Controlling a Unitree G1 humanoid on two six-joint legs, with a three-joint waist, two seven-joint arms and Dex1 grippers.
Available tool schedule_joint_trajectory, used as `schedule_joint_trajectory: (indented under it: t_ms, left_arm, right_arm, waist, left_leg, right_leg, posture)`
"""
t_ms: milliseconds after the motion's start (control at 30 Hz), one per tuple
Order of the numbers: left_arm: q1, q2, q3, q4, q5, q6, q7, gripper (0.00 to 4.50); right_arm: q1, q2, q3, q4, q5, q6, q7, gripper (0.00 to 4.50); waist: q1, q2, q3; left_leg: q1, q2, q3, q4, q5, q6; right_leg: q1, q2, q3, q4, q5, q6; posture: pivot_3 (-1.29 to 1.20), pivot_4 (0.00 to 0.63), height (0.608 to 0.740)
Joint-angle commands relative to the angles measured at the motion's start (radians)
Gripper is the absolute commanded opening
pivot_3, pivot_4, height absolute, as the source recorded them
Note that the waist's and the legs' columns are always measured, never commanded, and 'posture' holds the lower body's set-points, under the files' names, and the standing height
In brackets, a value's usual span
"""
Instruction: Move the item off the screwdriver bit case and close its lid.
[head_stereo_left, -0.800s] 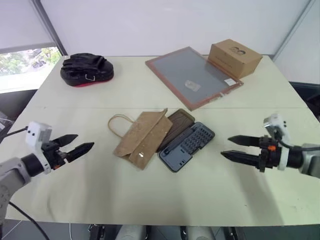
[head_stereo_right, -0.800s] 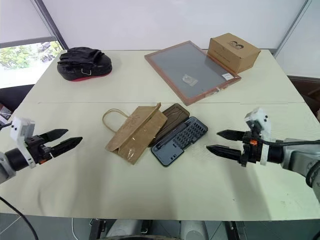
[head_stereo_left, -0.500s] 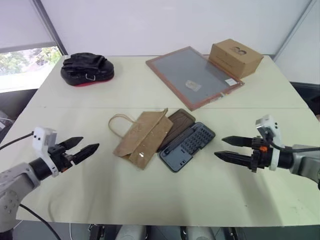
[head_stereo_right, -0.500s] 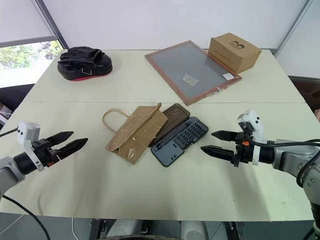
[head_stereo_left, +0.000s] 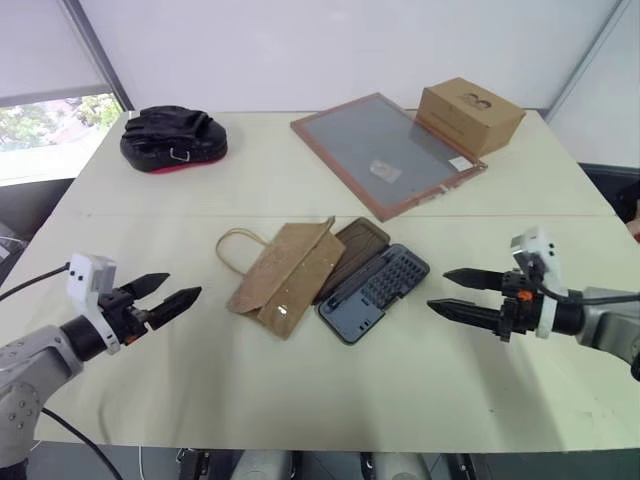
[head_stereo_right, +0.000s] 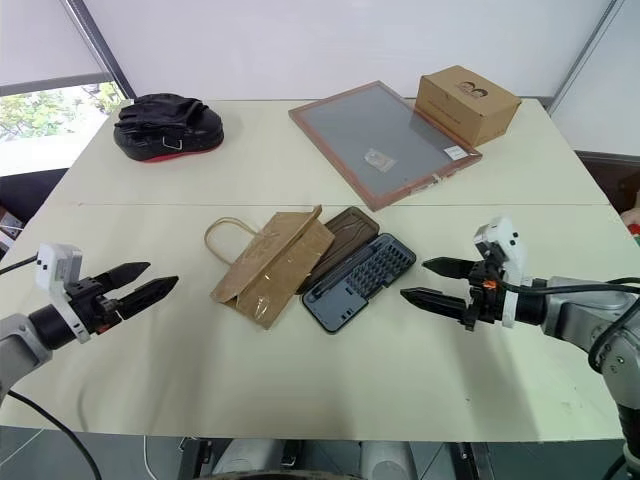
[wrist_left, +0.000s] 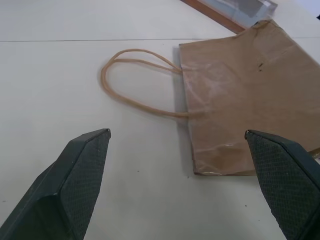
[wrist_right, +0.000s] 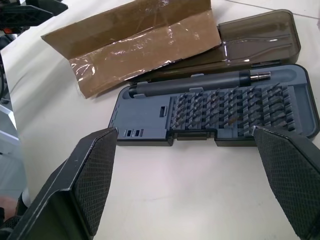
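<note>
Screwdriver bit case (head_stereo_left: 373, 292) open on counter (head_stereo_left: 300, 380) between both sets of fingers, paper bag (head_stereo_left: 287, 276) overlapping its brown lid (head_stereo_left: 352, 250), left fingers (head_stereo_left: 172, 298) spread and empty short of bag, right fingers (head_stereo_left: 456, 296) spread and empty facing case tray

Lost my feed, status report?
Both tools open, left, right, clear of everything. Paper bag overlapping the open lid. Bit case open. Path unobstructed.
</note>
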Motion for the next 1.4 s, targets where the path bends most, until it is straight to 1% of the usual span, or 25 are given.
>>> schedule_joint_trajectory:
  t_ms: [33, 233, 267, 333, 567, 733, 867, 933, 1033, 1200, 1300, 1400]
  left_arm:
    - [0.001, 0.009, 0.02, -0.044, -0.023, 0.006, 0.012, 4.5]
    - [-0.009, 0.01, 0.013, -0.046, 0.0, -0.022, 0.02, 4.5]
    - [-0.02, 0.011, 0.001, -0.056, 0.017, -0.039, 0.025, 4.5]
    - [-0.061, 0.01, -0.023, -0.089, 0.004, -0.038, 0.035, 4.5]
    - [-0.2, 0.008, -0.145, -0.198, -0.064, 0.026, 0.069, 4.5]
    - [-0.194, 0.033, -0.256, -0.267, -0.016, 0.019, 0.052, 4.5]
    - [-0.187, 0.043, -0.306, -0.296, -0.009, 0.014, 0.041, 4.5]
    - [-0.18, 0.062, -0.333, -0.31, 0.023, -0.001, 0.024, 4.5]
    - [-0.154, 0.097, -0.391, -0.305, 0.109, -0.046, -0.006, 4.5]
    - [-0.148, 0.096, -0.478, -0.247, 0.239, -0.122, -0.017, 4.5]
    - [-0.156, 0.075, -0.491, -0.219, 0.261, -0.143, -0.019, 4.5]
    - [-0.171, 0.053, -0.492, -0.199, 0.26, -0.147, -0.018, 4.5]
  right_arm:
    - [-0.003, -0.001, -0.006, 0.002, -0.013, -0.027, 0.014, 4.45]
    - [-0.019, 0.004, 0.015, 0.015, -0.035, -0.04, 0.024, 4.45]
    - [-0.024, 0.005, 0.019, 0.018, -0.038, -0.041, 0.024, 4.45]
    - [-0.033, 0.007, 0.03, 0.027, -0.046, -0.046, 0.025, 4.45]
    - [-0.078, 0.015, 0.069, 0.053, -0.07, -0.059, 0.03, 4.45]
    - [-0.098, 0.022, 0.074, 0.063, -0.08, -0.065, 0.023, 4.45]
    - [-0.096, 0.037, 0.081, 0.06, -0.088, -0.069, 0.012, 4.45]
    - [-0.091, 0.048, 0.079, 0.056, -0.093, -0.073, 0.003, 4.45]
    - [-0.087, 0.066, 0.078, 0.046, -0.099, -0.072, -0.012, 4.45]
    - [-0.086, 0.073, 0.064, 0.026, -0.087, -0.059, -0.028, 4.45]
    - [-0.09, 0.073, 0.035, 0.01, -0.039, -0.027, -0.03, 4.45]
    - [-0.07, 0.049, -0.009, -0.055, 0.065, 0.031, 0.006, 4.45]
  waist:
    - [0.0, 0.0, 0.0]
    - [-0.001, 0.0, 0.0]
    - [0.0, 0.0, 0.0]
    - [0.001, 0.0, 0.0]
    - [-0.003, 0.0, 0.0]
    - [-0.002, 0.0, 0.0]
    - [0.0, 0.0, 0.0]
    - [0.0, -0.001, 0.0]
    - [-0.001, 0.0, 0.0]
    - [0.0, 0.0, 0.0]
    - [0.0, 0.0, 0.0]
    - [0.0, 0.0, 0.0]
  left_leg:
    - [0.0, 0.0, 0.0, 0.0, 0.0, 0.0]
    - [0.0, 0.0, 0.0, 0.0, 0.0, 0.0]
    - [0.0, 0.0, 0.0, 0.0, 0.0, 0.0]
    - [0.0, 0.0, 0.0, 0.0, 0.0, 0.0]
    - [0.0, -0.001, 0.0, 0.002, 0.001, -0.002]
    - [0.0, -0.001, 0.001, 0.001, 0.002, -0.003]
    - [0.0, -0.001, 0.001, 0.001, 0.001, -0.002]
    - [0.0, -0.001, 0.001, 0.001, 0.001, -0.002]
    - [0.0, -0.001, 0.002, 0.001, 0.001, -0.002]
    - [0.0, -0.001, 0.002, 0.001, 0.0, 0.0]
    - [0.0, -0.001, 0.002, 0.001, 0.0, 0.0]
    - [0.0, -0.001, 0.002, 0.001, 0.0, 0.0]
  right_leg:
    - [0.0, 0.0, 0.0, 0.0, 0.0, 0.0]
    - [0.0, 0.0, 0.0, 0.0, 0.0, 0.0]
    - [0.0, 0.0, 0.0, 0.0, 0.0, 0.0]
    - [0.0, 0.0, 0.0, 0.0, 0.0, 0.0]
    - [0.0, 0.001, 0.0, 0.0, 0.0, 0.0]
    - [0.0, 0.001, 0.0, 0.001, 0.0, 0.0]
    - [0.0, 0.001, 0.0, 0.001, 0.0, 0.0]
    - [0.0, 0.001, 0.0, 0.001, 0.0, 0.0]
    - [0.0, 0.001, 0.0, 0.001, 0.0, 0.0]
    - [0.0, 0.001, 0.0, 0.001, 0.0, 0.0]
    - [0.0, 0.001, 0.0, 0.001, 0.0, 0.0]
    - [0.0, 0.001, 0.0, 0.001, 0.0, 0.0]
  posture:
    - [0.0, 0.15, 0.74]
    - [0.0, 0.15, 0.74]
    - [0.0, 0.15, 0.74]
    - [0.0, 0.15, 0.74]
    - [0.0, 0.15, 0.74]
    - [0.0, 0.15, 0.74]
    - [0.0, 0.15, 0.74]
    - [0.0, 0.15, 0.74]
    - [0.0, 0.15, 0.74]
    - [0.0, 0.15, 0.74]
    - [0.0, 0.15, 0.74]
    - [0.0, 0.15, 0.74]
